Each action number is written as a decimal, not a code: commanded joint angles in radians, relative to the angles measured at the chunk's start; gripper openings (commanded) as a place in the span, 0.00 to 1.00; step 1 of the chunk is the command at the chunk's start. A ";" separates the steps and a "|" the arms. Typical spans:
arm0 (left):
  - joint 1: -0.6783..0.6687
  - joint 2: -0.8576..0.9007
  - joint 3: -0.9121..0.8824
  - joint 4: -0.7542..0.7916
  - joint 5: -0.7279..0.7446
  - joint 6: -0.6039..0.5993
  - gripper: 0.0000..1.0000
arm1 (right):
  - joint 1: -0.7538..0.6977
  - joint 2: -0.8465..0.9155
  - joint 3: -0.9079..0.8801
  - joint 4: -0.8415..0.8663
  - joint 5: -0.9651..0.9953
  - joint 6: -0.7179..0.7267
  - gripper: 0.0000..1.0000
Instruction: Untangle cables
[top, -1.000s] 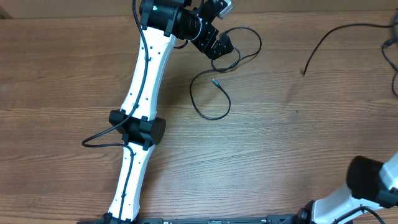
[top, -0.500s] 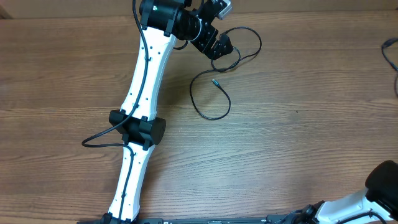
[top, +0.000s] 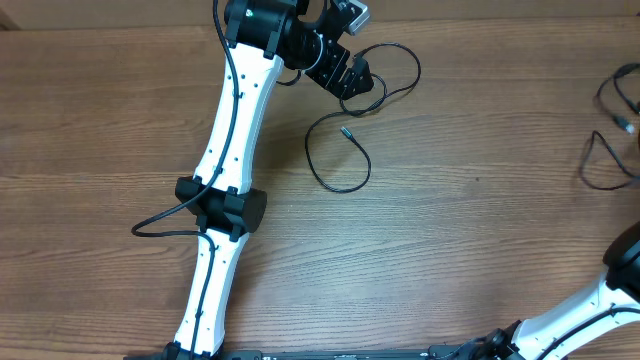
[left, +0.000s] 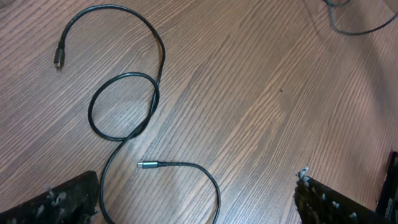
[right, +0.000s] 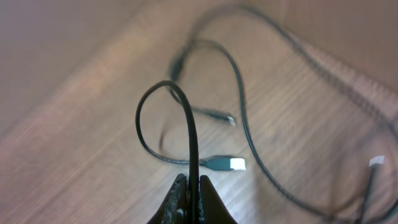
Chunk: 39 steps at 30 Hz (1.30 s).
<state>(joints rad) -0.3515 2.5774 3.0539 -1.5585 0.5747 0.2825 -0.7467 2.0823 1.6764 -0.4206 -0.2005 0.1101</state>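
**Overhead view.** The left gripper (top: 352, 80), jaws spread wide and holding nothing, hangs at the far side of the brown wood-grain tabletop (top: 470, 250). It is over the upper bend of a thin black looped cable (top: 309, 150) tipped with a small silver plug. A second thin black cable (top: 584, 165) lies at the right edge, well apart. The right gripper is outside this view.

**Left wrist view.** The looped cable crosses itself once to form a closed ring, and both plug ends lie free on the wood. Risk: closing over the crossing would pinch two strands together, and a pull would then draw the ring into a knot.

**Right wrist view.** The right gripper (right: 189, 185), jaws pressed together, pinches what is judged to be the second thin black cable. It arches into a small loop directly above the fingertips. The picture is blurred, so whether the strands and silver plug beyond belong to one cable or two cannot be told. Risks:
- Tension may tighten this loop into a kink.
- The thin strand may slip from so narrow a pinch.
- A trailing plug may snag on another strand or drop over the tabletop edge.
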 joint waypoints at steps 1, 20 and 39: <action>-0.005 -0.001 0.008 -0.008 0.005 -0.021 1.00 | -0.042 -0.011 0.007 0.006 -0.003 0.058 0.04; -0.012 -0.001 0.008 -0.005 -0.002 -0.016 1.00 | -0.245 -0.011 0.007 -0.028 -0.071 0.069 1.00; -0.005 -0.002 0.009 0.066 -0.135 -0.152 1.00 | 0.283 -0.078 0.006 -0.052 -0.245 0.013 1.00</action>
<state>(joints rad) -0.3534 2.5774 3.0539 -1.5169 0.5285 0.2352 -0.5682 2.0357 1.6749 -0.4652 -0.4698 0.1574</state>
